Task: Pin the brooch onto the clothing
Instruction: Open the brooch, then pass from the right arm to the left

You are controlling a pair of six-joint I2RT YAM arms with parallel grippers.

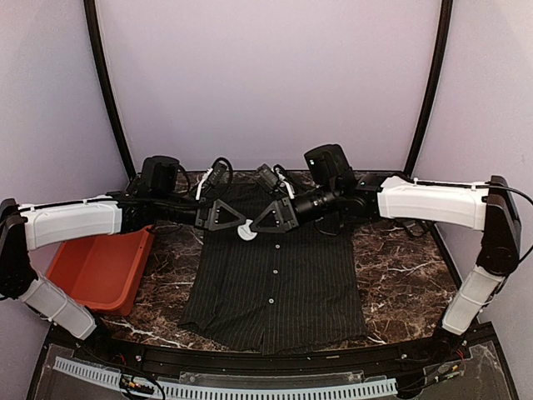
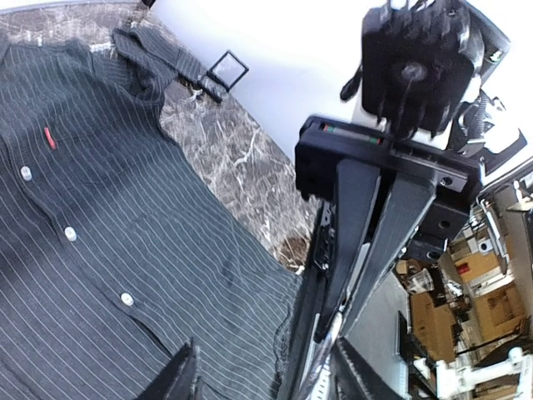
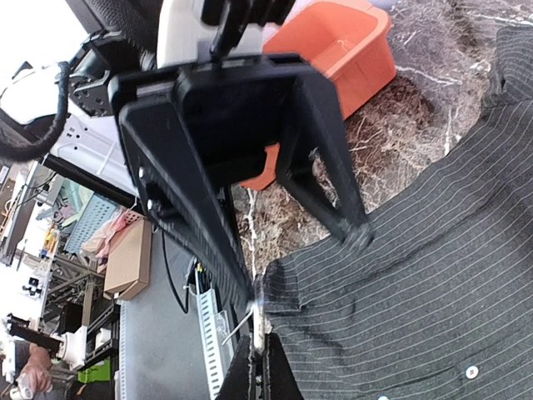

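The clothing (image 1: 275, 283) is a dark pinstriped shirt with white buttons, lying flat on the marble table; its red chest tag (image 2: 50, 137) shows in the left wrist view. The brooch (image 1: 247, 232) is a small white disc held in the air over the shirt's upper left part. My right gripper (image 3: 263, 367) is shut on the brooch (image 3: 260, 321), seen edge-on with a thin pin sticking out. My left gripper (image 2: 266, 379) faces it tip to tip, with its fingers (image 3: 329, 196) spread on either side of the brooch and not pressing it.
A red bin (image 1: 104, 267) stands on the table's left side beside the shirt's sleeve. The two arms meet in a line over the shirt's collar end. A black rail with a white cable tray (image 1: 250, 387) runs along the near edge.
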